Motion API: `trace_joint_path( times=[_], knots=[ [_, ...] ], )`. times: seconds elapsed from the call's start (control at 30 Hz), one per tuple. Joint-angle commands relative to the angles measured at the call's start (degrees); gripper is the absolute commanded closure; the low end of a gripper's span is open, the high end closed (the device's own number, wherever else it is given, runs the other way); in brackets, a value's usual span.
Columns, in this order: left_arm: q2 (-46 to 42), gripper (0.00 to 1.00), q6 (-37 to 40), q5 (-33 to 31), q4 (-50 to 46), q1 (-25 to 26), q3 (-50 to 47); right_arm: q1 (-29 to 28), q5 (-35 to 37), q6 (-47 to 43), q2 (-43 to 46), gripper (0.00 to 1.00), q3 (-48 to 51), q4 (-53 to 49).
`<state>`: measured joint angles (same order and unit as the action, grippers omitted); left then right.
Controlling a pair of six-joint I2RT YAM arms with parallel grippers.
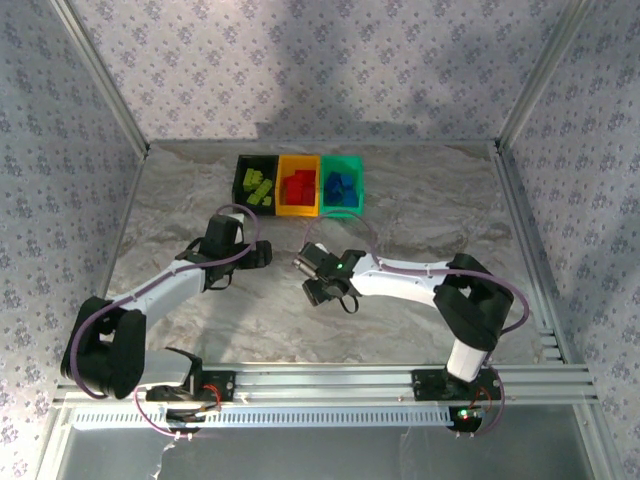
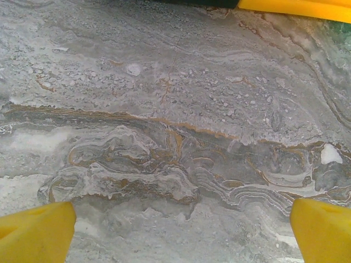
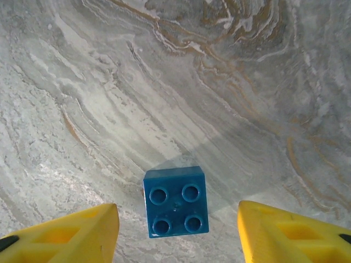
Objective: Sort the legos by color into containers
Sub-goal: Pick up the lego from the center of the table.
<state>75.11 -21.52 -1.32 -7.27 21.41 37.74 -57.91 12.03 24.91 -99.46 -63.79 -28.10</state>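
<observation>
Blue plastic shows in the right wrist view: one square brick [image 3: 176, 201] with four round studs lies on the grey marbled worktop [image 3: 230, 82], between the yellow fingers [image 3: 71, 235] of the right end effector [image 3: 176, 207]. There is a clear gap on either side of the brick, so neither finger touches it. The right end effector is released, its jaws partly spread and grasping nothing.

From above, the right end effector [image 1: 300, 262] sits near the middle of the worktop [image 1: 430, 220], close to the left end effector [image 1: 265, 254], with their tips pointing toward each other.

The left end effector [image 2: 182, 211] is released too. Its jaws are spread wide, and its yellow fingers [image 2: 35, 233] show in the lower corners of the left wrist view over bare stone.

The three bins stand in a row at the far side of the worktop, close to the left end effector. The black bin [image 1: 258, 157] holds lime green bricks [image 1: 257, 187], the yellow-orange bin [image 1: 298, 211] holds red bricks [image 1: 299, 186], and the teal-green bin [image 1: 342, 211] holds blue bricks [image 1: 340, 187].
</observation>
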Motion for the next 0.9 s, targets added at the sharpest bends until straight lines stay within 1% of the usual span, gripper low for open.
trace_joint_path(
  times=[0.0,0.2,0.3,0.37,0.47,0.53,0.7,0.87],
  knots=[
    [-0.1,0.00,-0.3,0.7,0.8,-0.3,0.2,-0.4,-1.5,2.0,-1.9,0.39,1.0,0.7],
    [0.2,0.00,-0.4,1.1,0.7,-0.4,0.3,0.1,-3.1,2.6,-4.1,0.40,2.0,3.3],
    [0.3,0.00,-0.4,1.1,0.7,-0.4,0.3,0.1,-3.2,2.5,-5.2,0.42,2.0,3.5],
    [0.3,0.00,-0.3,1.1,0.7,-0.4,0.4,0.1,-3.0,2.5,-5.2,0.46,2.1,3.9],
    [0.6,0.00,-0.4,1.0,0.8,-0.4,0.4,0.1,-2.9,2.3,-4.1,0.57,2.4,4.7],
    [0.9,0.00,-0.3,1.0,0.8,-0.4,0.5,0.2,-2.5,1.9,-3.4,0.59,2.0,4.2],
    [1.3,0.00,-0.6,1.5,1.3,-0.4,0.5,0.8,-1.3,0.8,-1.8,0.60,-0.1,2.6],
    [1.5,0.00,-0.8,1.6,1.4,-0.4,0.5,3.5,-2.4,-1.3,1.3,0.60,-3.6,3.0]
  ],
)
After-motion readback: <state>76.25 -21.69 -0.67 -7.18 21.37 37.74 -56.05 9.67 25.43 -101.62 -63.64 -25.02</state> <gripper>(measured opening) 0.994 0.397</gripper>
